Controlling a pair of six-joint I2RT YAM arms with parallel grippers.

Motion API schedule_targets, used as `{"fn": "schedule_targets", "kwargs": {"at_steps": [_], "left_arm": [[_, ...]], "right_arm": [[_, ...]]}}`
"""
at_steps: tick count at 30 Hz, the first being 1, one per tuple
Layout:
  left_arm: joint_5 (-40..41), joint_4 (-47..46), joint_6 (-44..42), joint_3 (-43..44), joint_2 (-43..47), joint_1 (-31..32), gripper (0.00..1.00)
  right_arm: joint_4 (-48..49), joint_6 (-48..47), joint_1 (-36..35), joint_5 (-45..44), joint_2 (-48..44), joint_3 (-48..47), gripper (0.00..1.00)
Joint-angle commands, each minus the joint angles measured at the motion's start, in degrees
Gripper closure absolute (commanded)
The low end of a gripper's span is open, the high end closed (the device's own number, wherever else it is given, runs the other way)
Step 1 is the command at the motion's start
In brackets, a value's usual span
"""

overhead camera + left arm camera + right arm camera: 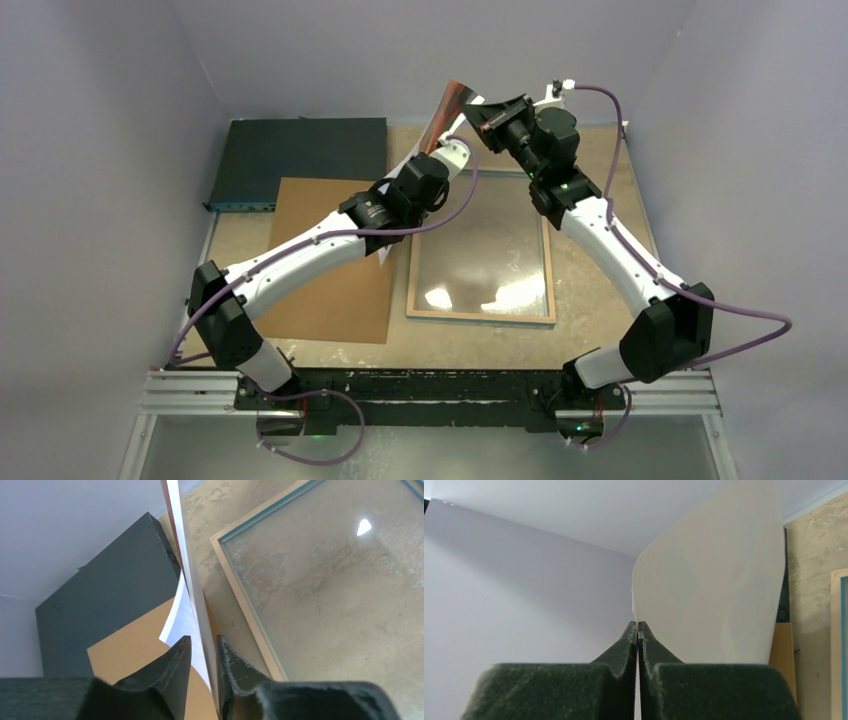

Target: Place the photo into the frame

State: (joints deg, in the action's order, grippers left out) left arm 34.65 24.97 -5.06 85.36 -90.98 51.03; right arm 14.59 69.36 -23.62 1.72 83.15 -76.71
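Observation:
The photo (452, 105) is held up in the air above the table's back edge; its reddish print side shows in the top view. My right gripper (478, 112) is shut on its top edge; its jaws (637, 625) pinch the curved white back of the photo (714, 595). My left gripper (445, 150) is lower down. In its wrist view the photo (187, 565) runs edge-on between the parted jaws (202, 645), lying against the right finger (230, 665). The frame (480, 316) lies flat on the table, wood rim up, below and right of the photo; it also shows in the left wrist view (245, 600).
A plain brown board (330, 290) lies left of the frame, partly under my left arm. A dark flat box (300, 160) sits at the back left, against the wall. Pale walls close in the back and both sides.

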Motion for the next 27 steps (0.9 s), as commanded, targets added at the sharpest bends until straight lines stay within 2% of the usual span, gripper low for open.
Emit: {"fn": "schedule_targets", "kwargs": {"at_steps": [1,2,3,5,8,10,11,15,22,27], "left_arm": [[2.2,-2.4,0.3,0.3,1.9,0.2,0.83],[2.4,-2.5,0.1,0.3,2.1,0.2,0.88],[2.8,-2.7,-0.5,0.3,2.2,0.2,0.93],[3.8,-3.5,-2.2,0.1,3.0,0.2,1.00],[3.9,-5.7,-6.4,-1.3,5.0,0.1,1.00],[2.5,-6.7,-9.4,-1.5,6.5,0.0,1.00],[1.7,-7.1,-10.7,-1.4,7.0,0.0,1.00],[-3.0,-7.4,-14.2,0.9,8.1,-0.2,1.00],[-7.4,-3.7,-16.9,7.0,6.6,-1.2,1.00],[-11.7,-1.6,-18.0,19.3,3.1,-1.3,1.00]], "right_arm": [[3.8,0.6,-0.2,-1.6,-3.0,1.6,1.00],[3.9,0.6,-0.2,-0.9,-3.2,2.1,1.00],[3.9,0.6,-0.2,0.0,-3.5,2.5,0.95],[3.9,0.1,-0.1,0.1,-4.1,3.1,0.77],[4.3,-3.1,0.8,1.7,-4.9,3.4,0.43],[4.6,-5.6,2.5,5.3,-5.0,3.3,0.27],[4.6,-6.7,3.6,8.0,-5.2,3.4,0.20],[9.8,-8.5,9.2,17.7,-7.3,8.7,0.02],[14.8,-11.5,17.9,29.1,-11.2,19.0,0.01],[24.0,-10.2,18.7,33.4,-11.4,27.1,0.01]]}}
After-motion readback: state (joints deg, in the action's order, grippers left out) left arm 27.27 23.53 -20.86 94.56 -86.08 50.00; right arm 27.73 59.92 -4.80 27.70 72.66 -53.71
